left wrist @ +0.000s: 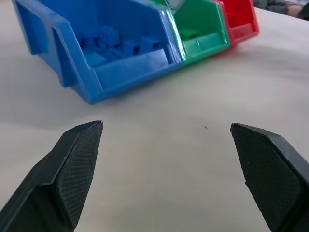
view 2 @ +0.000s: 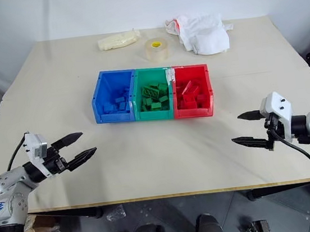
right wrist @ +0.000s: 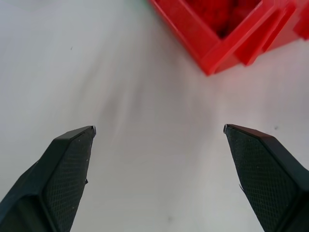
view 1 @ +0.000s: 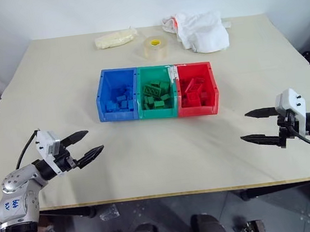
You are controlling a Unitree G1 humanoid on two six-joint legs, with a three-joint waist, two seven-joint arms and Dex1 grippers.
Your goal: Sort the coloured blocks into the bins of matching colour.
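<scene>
Both tools hang empty over the worktop [view 1: 56, 94], the left tool [view 1: 83, 146] and right tool [view 1: 252, 125] each spread wide, well apart from the bins. No loose block shows on the worktop, so sorting looks finished; best keep both clear. Blue blocks [view 1: 120, 97] sit in the blue bin [view 1: 102, 91], green blocks [view 1: 157, 95] in the green bin [view 1: 150, 70], red blocks [view 1: 196, 93] in the red bin [view 1: 213, 83].

silver arms, black cables, white wrist housings, black pointed textured fingers [left wrist: 72, 179]
</scene>
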